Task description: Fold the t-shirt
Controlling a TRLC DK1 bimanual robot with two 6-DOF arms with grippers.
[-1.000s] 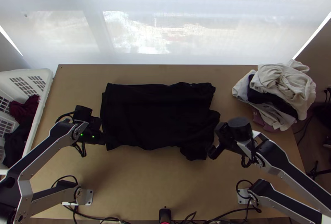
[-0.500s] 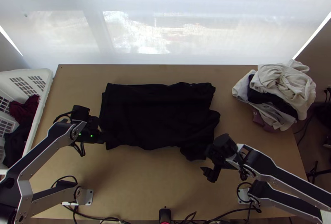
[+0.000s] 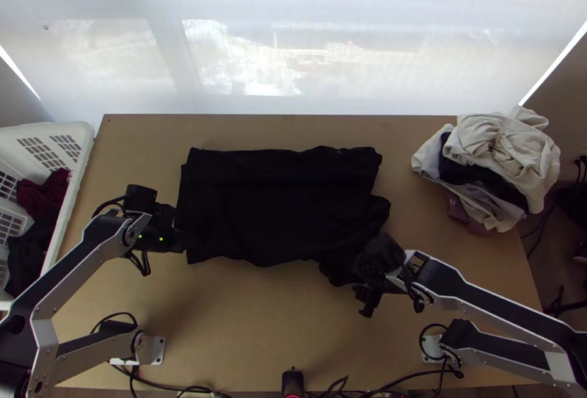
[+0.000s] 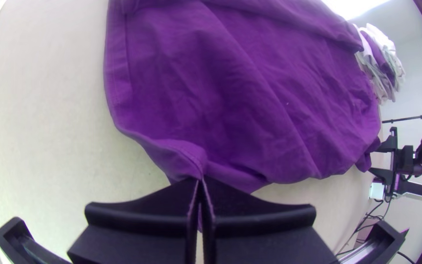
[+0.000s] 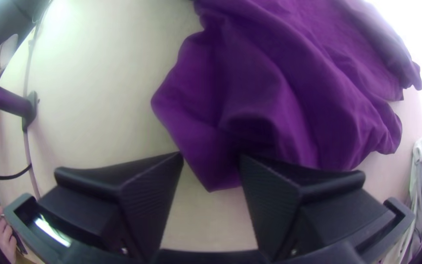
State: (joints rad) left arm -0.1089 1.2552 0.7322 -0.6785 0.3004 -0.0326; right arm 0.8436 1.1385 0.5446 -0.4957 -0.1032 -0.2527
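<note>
Top view, and across the wooden table [image 3: 249,324] lies the rumpled black t-shirt [image 3: 279,207], left gripper [image 4: 200,180] clenched on its edge, right gripper [image 5: 212,155] parted at a corner [image 5: 210,176] that could slip free if pinched too shallowly!

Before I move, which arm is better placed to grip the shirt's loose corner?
Right, likely: the right hand is open at that corner of the shirt; the left hand is shut on its left end.
</note>
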